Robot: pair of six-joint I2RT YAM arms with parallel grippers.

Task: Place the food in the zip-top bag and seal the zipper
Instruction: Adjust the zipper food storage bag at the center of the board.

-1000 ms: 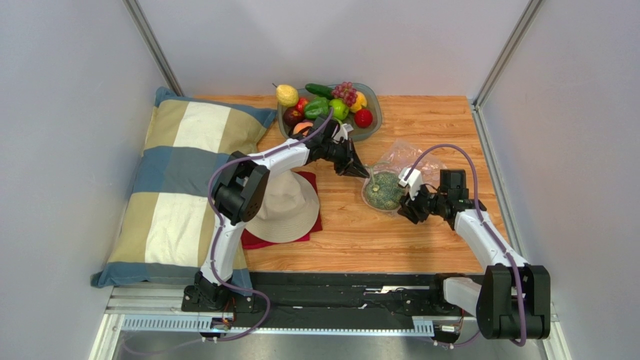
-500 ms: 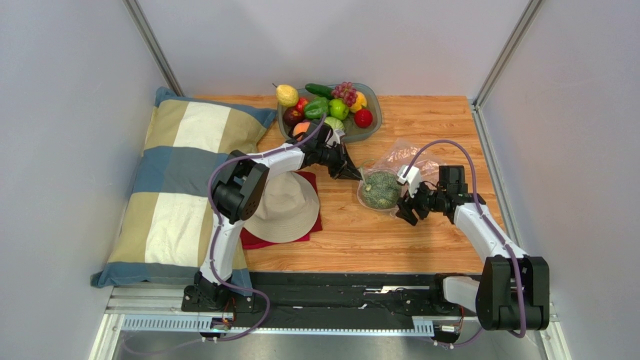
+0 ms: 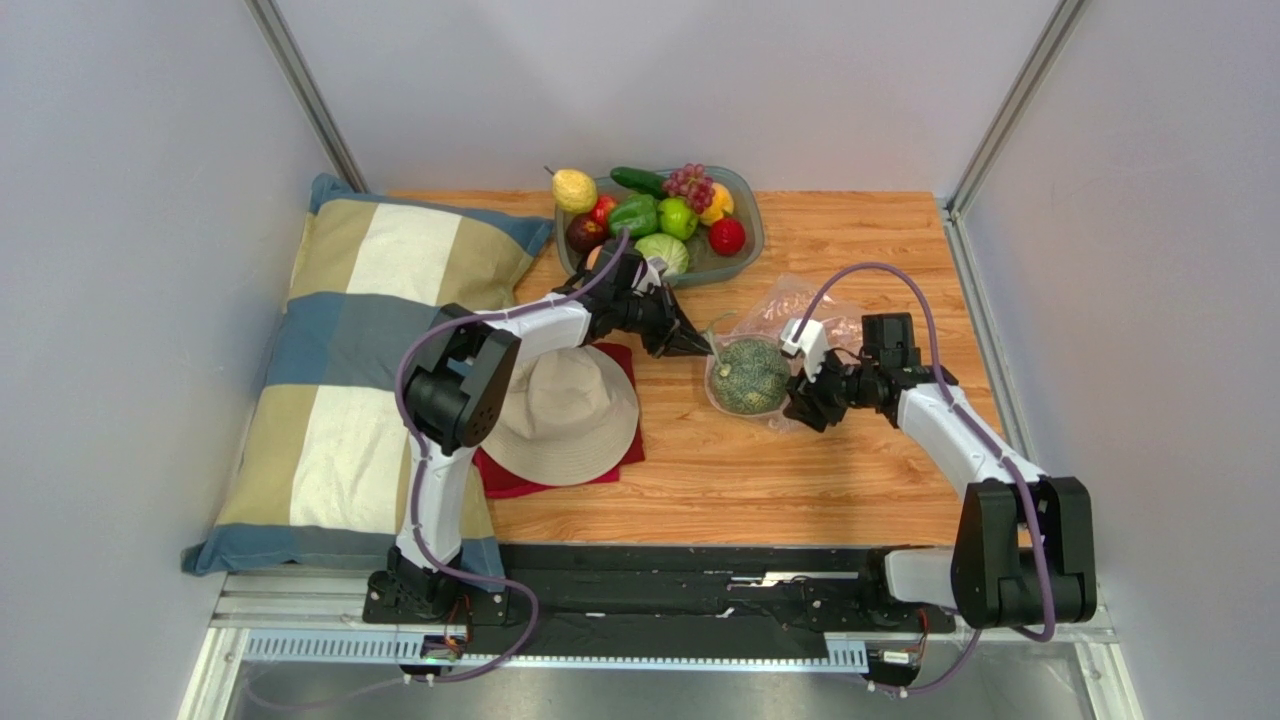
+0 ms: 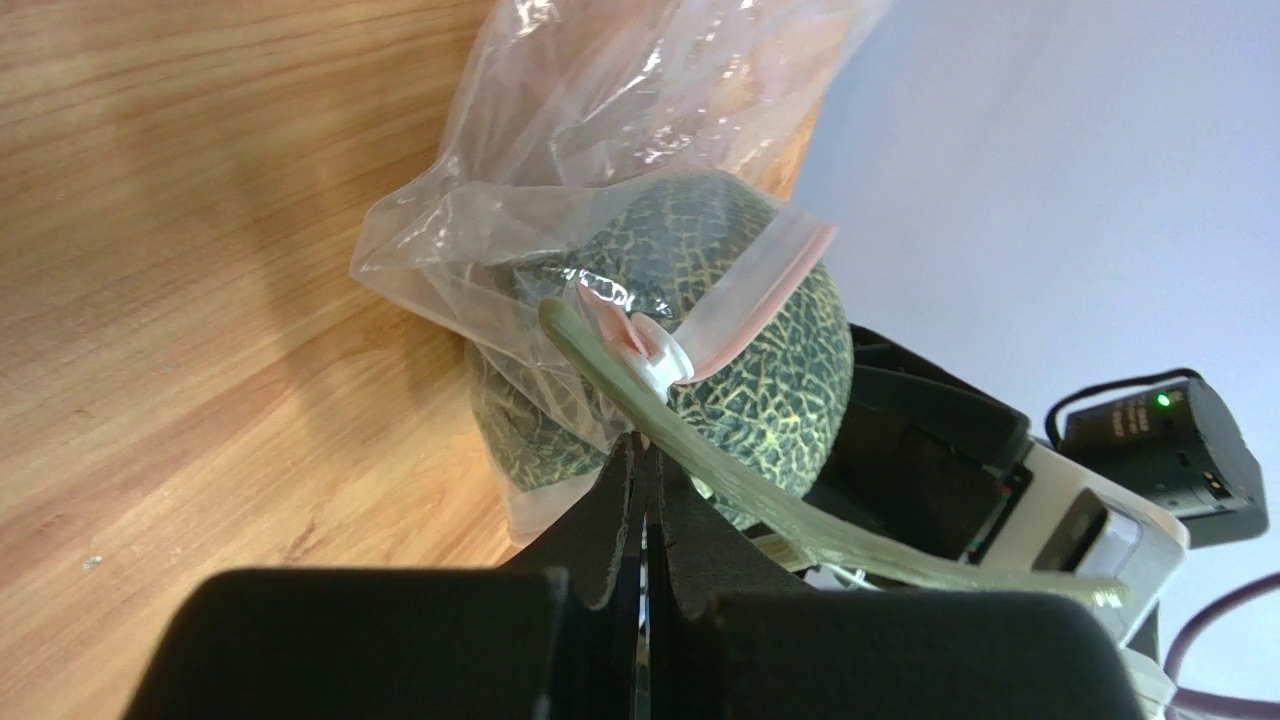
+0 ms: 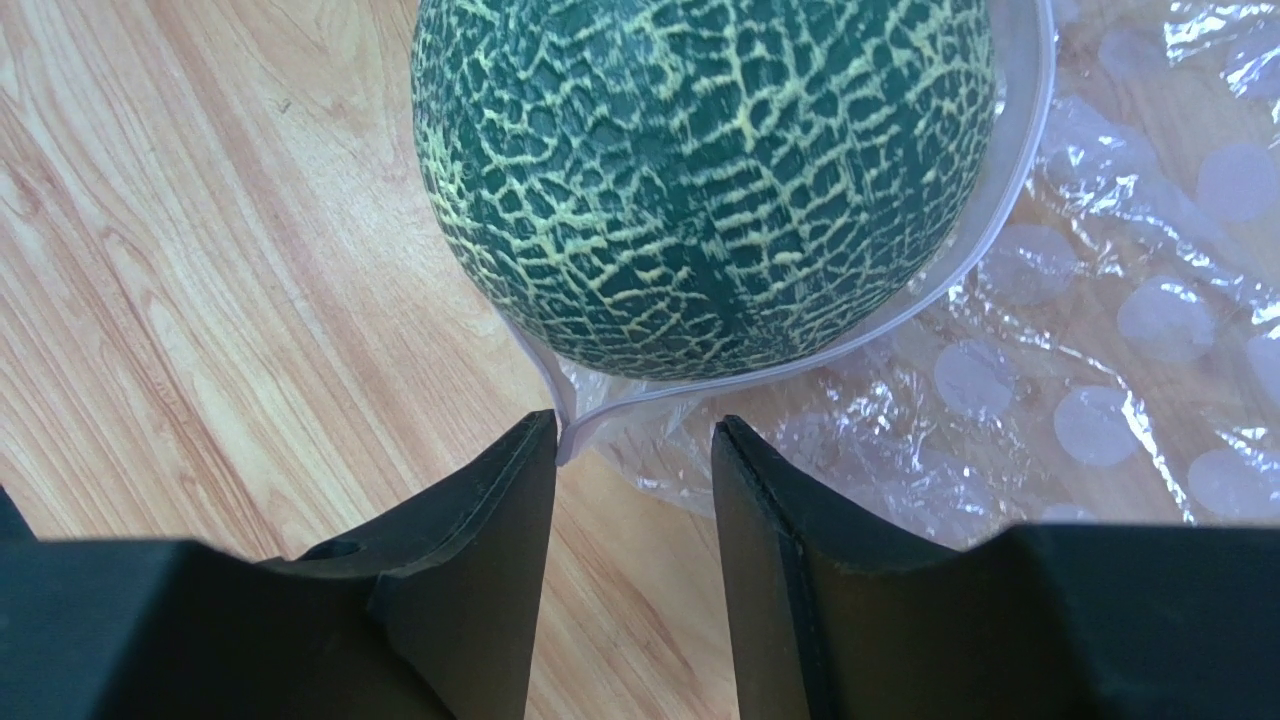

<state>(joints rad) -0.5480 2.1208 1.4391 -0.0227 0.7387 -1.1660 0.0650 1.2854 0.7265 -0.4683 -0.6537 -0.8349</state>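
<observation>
left pincer [image 4: 643,450] is clenched on the mouth edge of the zip-top bag [image 4: 601,120], its fingertips right at the pink zipper [image 4: 759,285]. right pincer [image 5: 631,435] is released, fingers spread, with a loop of that strip just ahead of the gap. the green melon [image 5: 706,165] sits partway in the bag's mouth on the table [image 3: 842,465], between both pincers. other food [image 3: 661,210] lies in the grey bowl [image 3: 747,248] at the far edge.
</observation>
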